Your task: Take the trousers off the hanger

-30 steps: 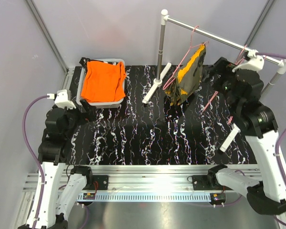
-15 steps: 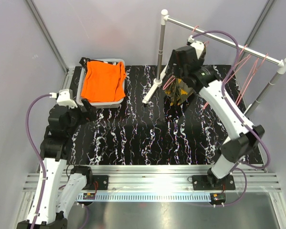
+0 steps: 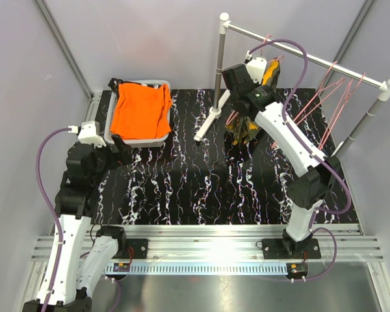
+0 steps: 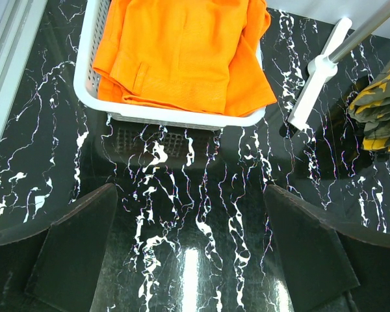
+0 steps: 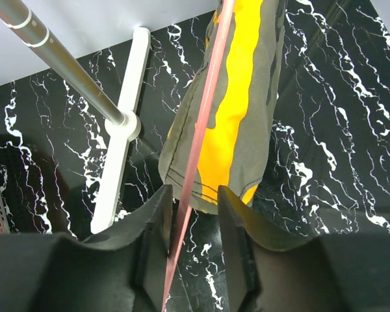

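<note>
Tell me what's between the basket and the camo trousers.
The rack's pole and its white foot; the top view shows it, the left wrist view too.

Both arms have white shells on the long links and black housings at the joints. A purple cable (image 3: 39, 170) runs from the left arm (image 3: 68, 227), and a second purple cable (image 3: 286, 43) from the right arm (image 3: 292, 140). A white box (image 3: 89, 134) caps the left wrist. The left gripper (image 4: 190, 195) has broad, matt black fingers (image 4: 71, 253) with a grainy surface. The right gripper (image 5: 195, 192) has narrower, ridged black ones. Black mounts (image 3: 131, 249) carry the bases.
</note>
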You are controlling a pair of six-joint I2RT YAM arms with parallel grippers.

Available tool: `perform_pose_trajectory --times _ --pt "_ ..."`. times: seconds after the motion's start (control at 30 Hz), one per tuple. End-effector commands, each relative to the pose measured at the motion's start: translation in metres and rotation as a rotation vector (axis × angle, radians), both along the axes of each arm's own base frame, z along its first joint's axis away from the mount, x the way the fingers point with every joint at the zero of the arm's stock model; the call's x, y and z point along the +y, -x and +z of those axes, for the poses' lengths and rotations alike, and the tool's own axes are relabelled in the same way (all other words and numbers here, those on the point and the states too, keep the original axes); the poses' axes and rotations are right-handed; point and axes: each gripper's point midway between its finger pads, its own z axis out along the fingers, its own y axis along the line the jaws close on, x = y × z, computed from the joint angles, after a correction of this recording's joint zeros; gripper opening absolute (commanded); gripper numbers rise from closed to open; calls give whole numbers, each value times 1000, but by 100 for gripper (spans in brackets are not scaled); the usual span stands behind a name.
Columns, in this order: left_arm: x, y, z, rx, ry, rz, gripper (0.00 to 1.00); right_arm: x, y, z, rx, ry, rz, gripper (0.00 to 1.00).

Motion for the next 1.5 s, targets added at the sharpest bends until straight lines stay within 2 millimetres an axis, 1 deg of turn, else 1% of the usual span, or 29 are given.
perform_pose_trajectory --times 0.0,0.13,0.27,0.3,0.37,0.43,0.5,0.53,0.6,0.63,0.7,0.73,0.8,0.83,0.9,0.93,1.03,1.17,1.27,1.3,1.33,1.37,1.4,1.43,1.47 --pt "-3 -5 10 -47 -6 -23 99 -3 -7 -1 -35 -5 -60 40" --pt "-4 -5 10 -48 -6 -26 99 -1 -10 -10 -28 -28 -63 38" --pt "-4 -4 11 -53 -6 -26 99 0 -9 -11 -39 -45 -62 36" --pt "-3 -4 11 -53 -8 -27 99 -1 -9 -11 -41 -49 -64 26" --pt "-4 -4 11 -53 -8 -28 99 -3 -6 -9 -51 -53 -68 12" --pt "-4 -4 12 -56 -7 -28 99 -6 -4 -3 -70 -58 -73 0" --pt "-4 -3 11 -56 -7 -30 99 -9 -1 6 -91 -58 -76 0" --pt "-4 -3 11 -56 -7 -30 99 -12 0 16 -110 -51 -71 0" --pt "-5 -3 11 -56 -6 -31 99 -14 1 26 -120 -31 -56 0" --pt "-10 -3 11 -52 2 -57 99 -16 2 40 -145 -36 -59 0" --pt "-10 -3 11 -54 3 -58 99 -19 4 54 -166 -24 -47 0" --pt "-10 -3 12 -55 4 -58 99 -21 7 68 -200 -39 -48 0" --pt "-12 -3 12 -57 7 -67 99 -24 10 83 -230 -35 -37 0" --pt "-12 -3 13 -58 9 -68 99 -25 14 96 -256 -47 -31 0" --pt "-16 -2 15 -63 19 -87 99 -28 18 109 -279 -47 -20 0" --pt "-17 -1 17 -72 27 -93 99 -31 23 120 -299 -55 -16 0" --pt "-30 0 23 -94 58 -154 99 -38 31 141 -349 -54 -12 0" --pt "-43 3 28 -113 84 -216 99 -43 39 159 -398 -54 4 0" --pt "-56 5 32 -129 115 -278 99 -43 44 168 -412 -62 28 0" --pt "-60 5 36 -141 127 -292 99 -44 47 166 -400 -62 39 0" --pt "-68 7 39 -146 139 -332 99 -41 52 170 -400 -80 70 0" --pt "-72 7 44 -158 143 -346 99 -40 56 170 -395 -89 88 0" --pt "-76 8 51 -170 151 -357 99 -37 61 164 -371 -100 109 0" --pt "-85 9 54 -173 152 -383 99 -37 71 169 -376 -128 140 0" --pt "-89 9 57 -173 153 -391 99 -36 78 168 -368 -143 157 0"
